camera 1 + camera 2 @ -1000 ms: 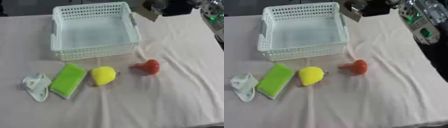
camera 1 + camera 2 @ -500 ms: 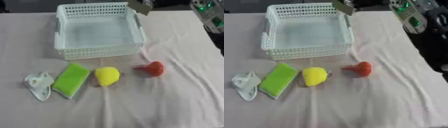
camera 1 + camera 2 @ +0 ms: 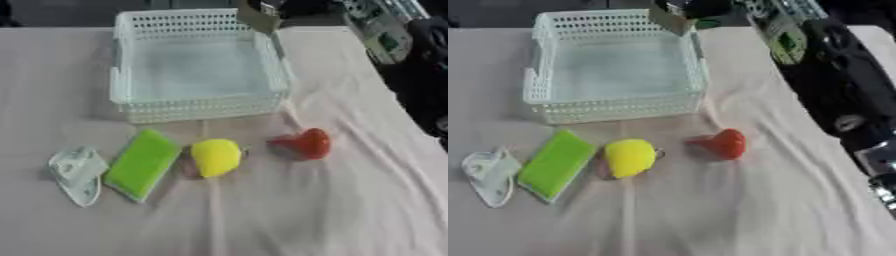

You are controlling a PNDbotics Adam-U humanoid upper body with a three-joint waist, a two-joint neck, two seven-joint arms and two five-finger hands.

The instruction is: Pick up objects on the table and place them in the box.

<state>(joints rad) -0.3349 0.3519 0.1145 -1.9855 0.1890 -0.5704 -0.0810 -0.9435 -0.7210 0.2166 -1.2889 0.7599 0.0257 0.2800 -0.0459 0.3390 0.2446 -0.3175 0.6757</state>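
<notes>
A white mesh basket (image 3: 131,107) stands at the back of the table, with nothing showing inside. My right hand (image 3: 267,5) reaches in from the upper right and is shut on a small tan flat piece (image 3: 256,19) that hangs over the basket's far right corner. In a row in front of the basket lie a white plastic piece (image 3: 77,170), a green sponge-like block (image 3: 142,162), a yellow rounded object (image 3: 215,156) and a red object (image 3: 306,143). My left hand shows in neither view.
A pale wrinkled cloth (image 3: 289,215) covers the table. My black right arm (image 3: 833,75), with its silver and green parts, runs along the right side over the table's edge. Open cloth lies in front of the row of objects.
My right hand has carried the tan piece to the left, from beside the basket's right wall to over its far right corner. The camera has also shifted; the things on the cloth lie as before.
</notes>
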